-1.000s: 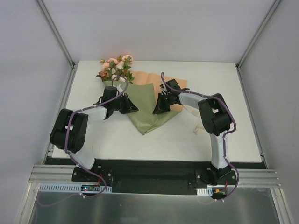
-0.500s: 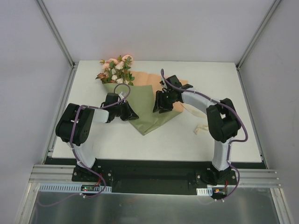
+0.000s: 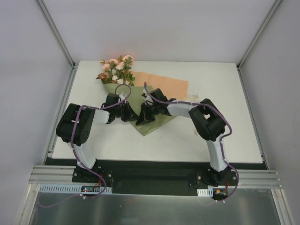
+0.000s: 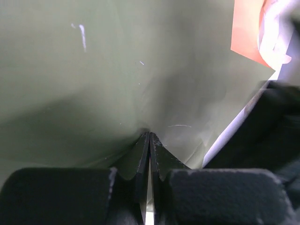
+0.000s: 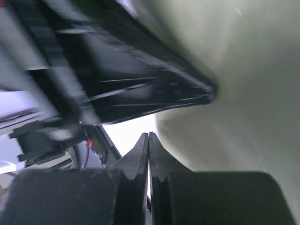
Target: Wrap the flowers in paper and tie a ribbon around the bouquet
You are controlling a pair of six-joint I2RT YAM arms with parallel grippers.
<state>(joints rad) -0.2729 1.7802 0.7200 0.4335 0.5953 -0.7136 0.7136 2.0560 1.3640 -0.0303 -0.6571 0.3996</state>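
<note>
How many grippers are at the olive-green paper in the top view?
2. The left gripper is on the left part of the paper. The right gripper is close beside it, toward the middle. Both are shut.

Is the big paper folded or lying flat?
Folded: the paper has its olive side lapped over into a point, with the orange side showing behind.

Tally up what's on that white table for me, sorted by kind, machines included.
Robot arms: 2, ending in the left gripper and the right gripper
Paper: 1 sheet
Flowers: 1 bunch
Ribbon: 1
Total: 5
</note>
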